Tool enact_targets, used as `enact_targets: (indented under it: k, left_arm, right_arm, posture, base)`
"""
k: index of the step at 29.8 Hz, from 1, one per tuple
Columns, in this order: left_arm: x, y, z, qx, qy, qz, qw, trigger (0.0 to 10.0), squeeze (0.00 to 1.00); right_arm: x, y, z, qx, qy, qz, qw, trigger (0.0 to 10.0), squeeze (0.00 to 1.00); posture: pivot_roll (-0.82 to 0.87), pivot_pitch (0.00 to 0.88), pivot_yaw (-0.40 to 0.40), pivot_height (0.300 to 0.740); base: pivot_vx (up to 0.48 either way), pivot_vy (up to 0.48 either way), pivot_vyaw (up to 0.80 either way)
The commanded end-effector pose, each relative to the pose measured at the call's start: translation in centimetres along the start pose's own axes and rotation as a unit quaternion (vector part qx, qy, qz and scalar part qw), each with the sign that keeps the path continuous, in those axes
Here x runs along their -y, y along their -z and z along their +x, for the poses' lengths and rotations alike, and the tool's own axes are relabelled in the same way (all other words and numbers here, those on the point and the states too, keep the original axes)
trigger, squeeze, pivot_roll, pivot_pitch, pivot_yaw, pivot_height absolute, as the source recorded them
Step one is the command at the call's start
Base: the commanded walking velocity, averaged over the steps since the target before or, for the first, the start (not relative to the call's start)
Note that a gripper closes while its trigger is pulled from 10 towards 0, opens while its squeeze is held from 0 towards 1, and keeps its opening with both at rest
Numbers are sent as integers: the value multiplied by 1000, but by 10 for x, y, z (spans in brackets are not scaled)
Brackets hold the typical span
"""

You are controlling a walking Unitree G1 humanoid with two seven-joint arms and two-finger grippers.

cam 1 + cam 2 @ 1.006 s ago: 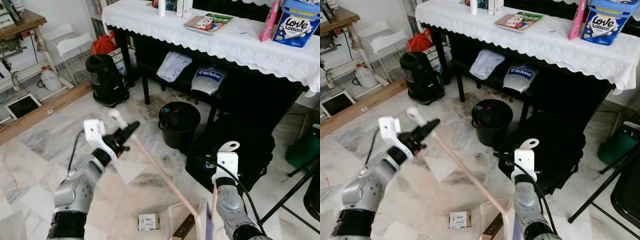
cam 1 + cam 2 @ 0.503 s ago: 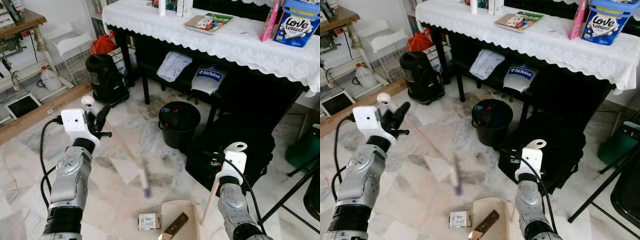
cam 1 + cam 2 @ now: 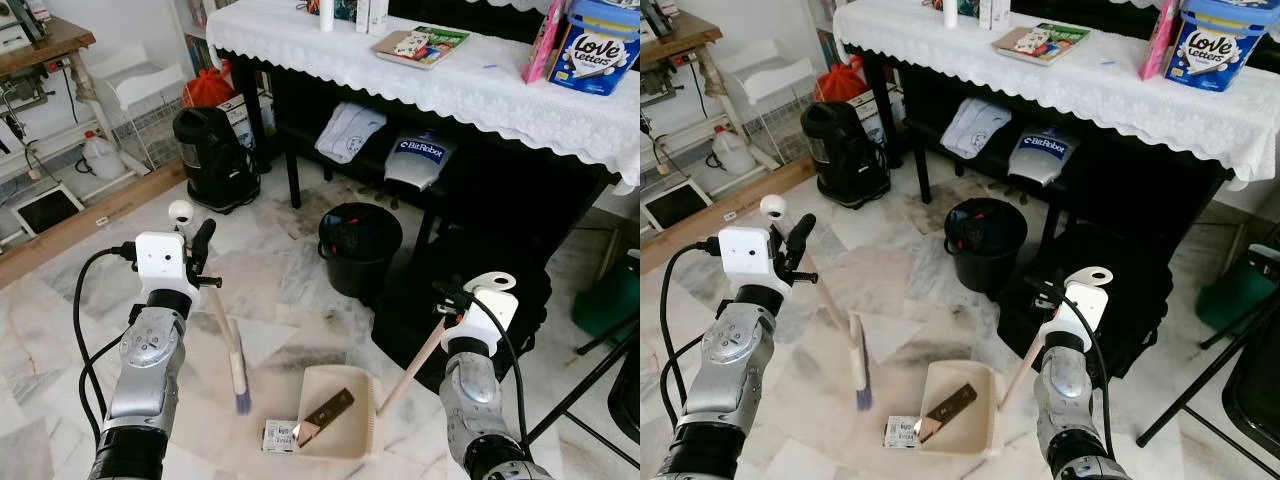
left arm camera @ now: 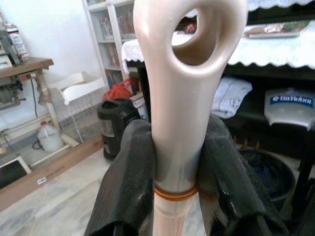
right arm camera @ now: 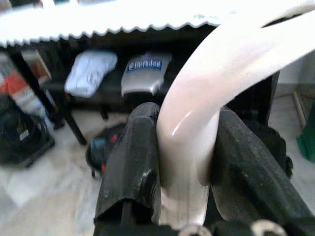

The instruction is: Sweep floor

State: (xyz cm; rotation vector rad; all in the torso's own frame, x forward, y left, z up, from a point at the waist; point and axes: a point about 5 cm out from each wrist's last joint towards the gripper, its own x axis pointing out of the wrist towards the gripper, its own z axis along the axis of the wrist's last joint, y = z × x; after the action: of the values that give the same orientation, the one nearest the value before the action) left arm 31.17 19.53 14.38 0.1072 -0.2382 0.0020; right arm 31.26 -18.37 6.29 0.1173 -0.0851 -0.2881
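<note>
Left wrist view: pincer point(image 4: 176, 162) clamping broom point(image 4: 178, 118).

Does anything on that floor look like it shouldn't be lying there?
A small box lies on the marble floor at the dustpan mouth, and a flat brown strip sits inside the pan. Both look like litter being swept up.

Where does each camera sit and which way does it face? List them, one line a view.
Left eye view: on the head, looking down at the marble floor; left gripper holds the beige broom handle, right gripper the beige plastic dustpan.
Right eye view: same head, same scene, including the black round bin.
Left wrist view: along its black fingers, shut on the broom handle.
Right wrist view: along its fingers, shut on the dustpan handle.
Shared: both wrist views show the white-clothed table.
</note>
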Motion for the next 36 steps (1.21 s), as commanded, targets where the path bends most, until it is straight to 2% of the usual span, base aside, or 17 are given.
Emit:
enact_targets:
  k: [1, 5, 13, 22, 36]
  left_arm:
    - [-6, -3, -1, 15, -8, 15, 1000, 10000, 0]
    - [-4, 4, -6, 9, -10, 22, 1000, 10000, 0]
    - [-2, 12, -21, 4, -25, 14, 1000, 10000, 0]
    - [-1, 12, -19, 9, -29, 14, 999, 10000, 0]
    - [2, 10, -13, 13, -28, 17, 999, 10000, 0]
  right_arm:
    - [-6, -26, 12, 58, 1, 34, 998, 10000, 0]
    - [-12, -40, 16, 88, -7, 39, 995, 10000, 0]
    - [-19, -48, 9, 105, -34, 36, 993, 10000, 0]
    - [-20, -58, 8, 112, -35, 36, 992, 10000, 0]
    - [-23, -59, 4, 104, -34, 43, 993, 10000, 0]
  posture:
    - [125, 31, 42, 740]
    - [109, 17, 37, 740]
    - [92, 0, 22, 740]
    - [88, 0, 29, 740]
    - [96, 0, 31, 740]
  base:
    - [0, 0, 0]
    - [0, 0, 0]
    - [0, 0, 0]
    - [0, 0, 0]
    - [0, 0, 772]
